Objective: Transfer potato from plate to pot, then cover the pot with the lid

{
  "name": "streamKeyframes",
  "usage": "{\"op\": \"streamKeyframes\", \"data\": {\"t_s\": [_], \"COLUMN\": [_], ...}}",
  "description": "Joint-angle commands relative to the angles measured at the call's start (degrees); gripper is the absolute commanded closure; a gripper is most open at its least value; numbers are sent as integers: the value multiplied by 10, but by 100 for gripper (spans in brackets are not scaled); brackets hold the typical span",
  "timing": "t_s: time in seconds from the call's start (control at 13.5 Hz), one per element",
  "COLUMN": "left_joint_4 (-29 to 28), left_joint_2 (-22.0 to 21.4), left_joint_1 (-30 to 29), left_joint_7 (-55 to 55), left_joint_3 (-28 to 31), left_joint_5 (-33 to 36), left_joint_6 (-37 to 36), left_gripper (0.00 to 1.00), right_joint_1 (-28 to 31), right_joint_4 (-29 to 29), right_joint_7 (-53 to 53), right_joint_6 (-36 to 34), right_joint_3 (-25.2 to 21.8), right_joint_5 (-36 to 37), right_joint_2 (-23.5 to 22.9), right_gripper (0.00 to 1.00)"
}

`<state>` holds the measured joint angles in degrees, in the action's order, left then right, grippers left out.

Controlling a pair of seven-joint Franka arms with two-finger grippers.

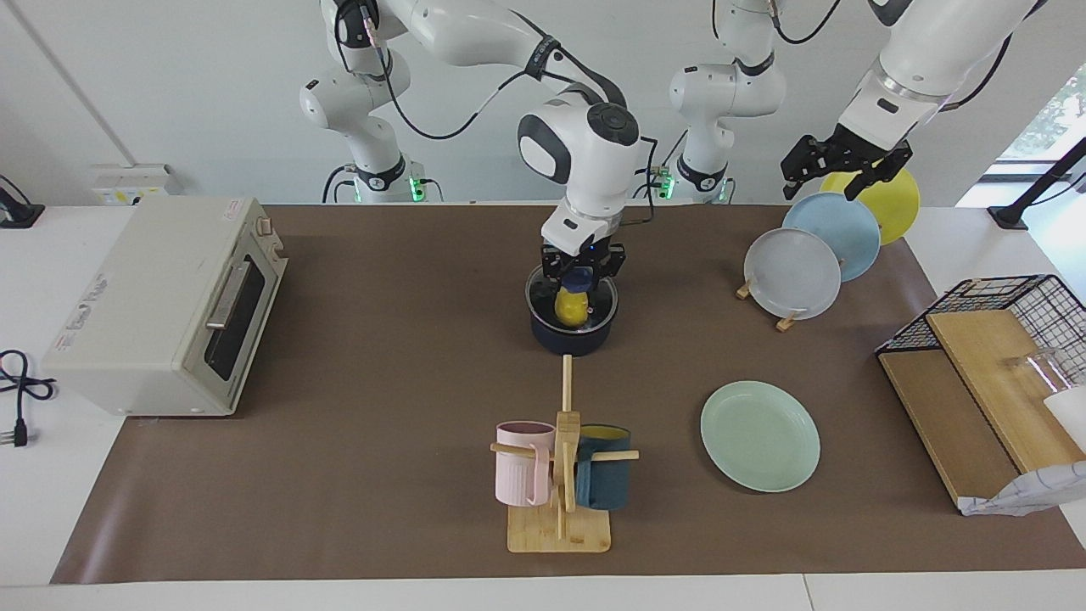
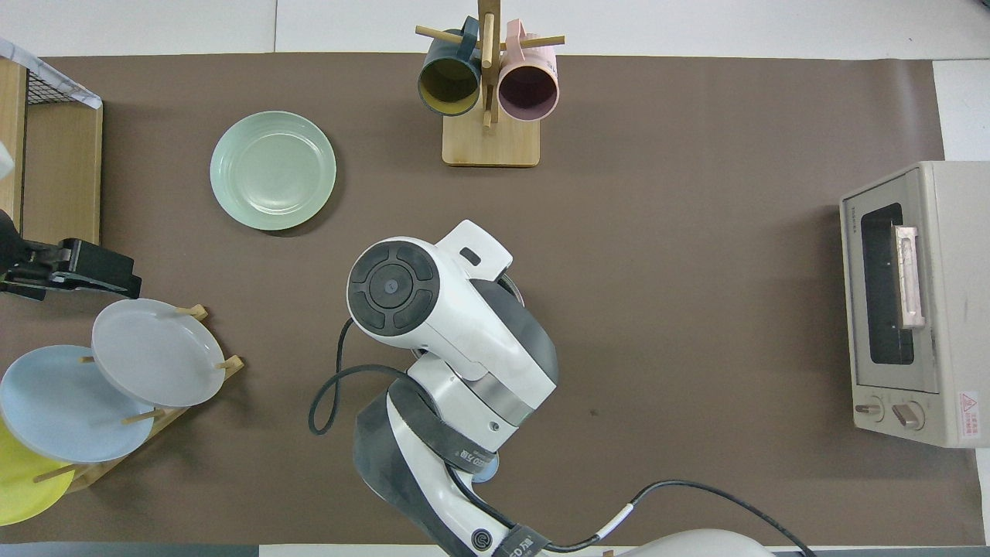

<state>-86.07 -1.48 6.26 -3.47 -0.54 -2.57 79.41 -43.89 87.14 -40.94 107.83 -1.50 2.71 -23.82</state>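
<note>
The lid [image 1: 573, 299] is held by its knob in the right gripper [image 1: 582, 270] on the mid-bench pot [image 1: 572, 333] (potato [image 1: 571, 309] inside); it should be seated level before release; left gripper [image 1: 844, 167], fingers spread, waits over the plate rack [image 1: 793, 316]

hidden and cut-off parts

from overhead the right arm covers the pot [image 2: 511, 282] almost wholly, only a sliver of rim showing, and hides the potato, the lid and the right gripper. in the facing view the right gripper [image 1: 582, 270] masks the lid's [image 1: 585, 293] knob and the top of the potato [image 1: 573, 309]; its fingers cannot be read. the yellow rack plate [image 2: 17, 481] and wire basket [image 1: 1010, 318] run off the picture's edge.
</note>
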Motion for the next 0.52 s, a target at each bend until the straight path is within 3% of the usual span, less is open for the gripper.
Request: {"op": "streamKeyframes", "data": {"t_s": [0.0,0.22,0.45], "left_joint_4": [-6,-56,-60], "left_joint_2": [7,-3,10], "left_joint_1": [-18,-13,-12], "left_joint_7": [7,7,7], "left_joint_3": [-7,-7,-8], "left_joint_5": [7,7,6], "left_joint_6": [31,59,67], "left_gripper": [0,0,0], "right_joint_1": [4,2,1], "right_joint_4": [10,10,31], "right_joint_7": [-10,-31,-31], "right_joint_6": [8,16,33], "right_joint_3": [3,2,2], "right_joint_5": [-3,-25,-25], "right_joint_2": [9,8,13], "right_gripper": [100,100,100]}}
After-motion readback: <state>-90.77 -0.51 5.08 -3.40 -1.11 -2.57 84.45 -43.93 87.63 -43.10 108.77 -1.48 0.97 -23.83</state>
